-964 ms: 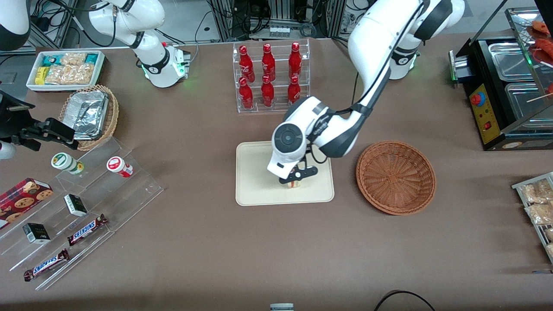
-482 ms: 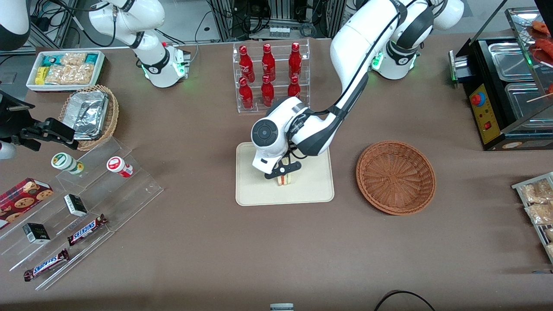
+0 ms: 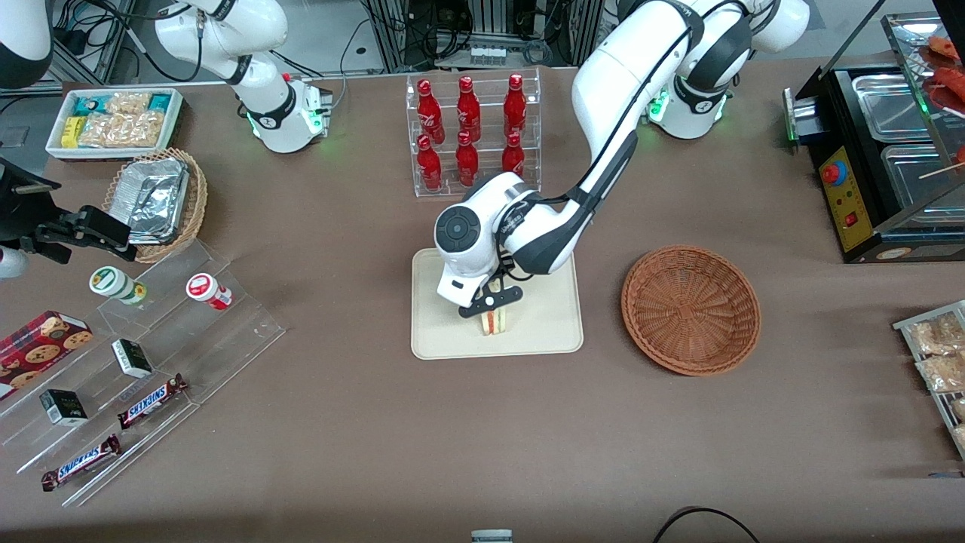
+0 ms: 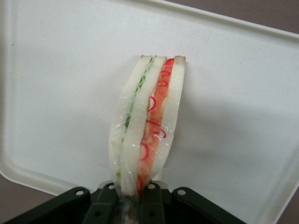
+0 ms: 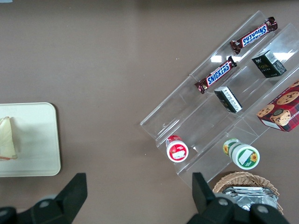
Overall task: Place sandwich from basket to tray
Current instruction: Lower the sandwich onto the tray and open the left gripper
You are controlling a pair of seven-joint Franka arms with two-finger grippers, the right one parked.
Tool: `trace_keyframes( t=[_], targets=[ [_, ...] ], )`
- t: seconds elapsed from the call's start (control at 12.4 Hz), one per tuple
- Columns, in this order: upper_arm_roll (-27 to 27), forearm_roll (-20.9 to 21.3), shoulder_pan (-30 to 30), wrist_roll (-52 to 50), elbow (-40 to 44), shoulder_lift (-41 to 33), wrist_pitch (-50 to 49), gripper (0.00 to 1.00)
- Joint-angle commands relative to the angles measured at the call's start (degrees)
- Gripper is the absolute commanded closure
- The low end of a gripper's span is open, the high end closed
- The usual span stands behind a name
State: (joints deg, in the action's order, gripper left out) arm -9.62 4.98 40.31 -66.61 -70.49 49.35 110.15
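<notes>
Sandwich wedge of white bread, red and green filling (image 4: 147, 123), clenched in end effector (image 4: 132, 196), hangs just above flat cream-beige tray (image 4: 56, 93); long axis points straight out from the fingers.

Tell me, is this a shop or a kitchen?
Most likely a pretend snack shop in a robot lab: red soda bottles in a clear rack, Snickers bars on display steps. The gripper holds a sandwich over the tray.
</notes>
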Motion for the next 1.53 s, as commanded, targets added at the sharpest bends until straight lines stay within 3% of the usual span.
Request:
trace_keyframes(
  t=[0.0,0.08,1.04,1.45],
  targets=[
    [0.74,0.91,1.09,-1.60,1.32,0.84,0.15,0.44],
    [0.74,0.99,1.17,-1.51,1.23,0.92,0.15,0.00],
    [1.70,0.56,-3.39,2.36,4.30,-8.02,-9.78,0.00],
    [1.71,0.38,-11.38,10.32,0.99,-16.28,-17.95,0.00]
  ],
)
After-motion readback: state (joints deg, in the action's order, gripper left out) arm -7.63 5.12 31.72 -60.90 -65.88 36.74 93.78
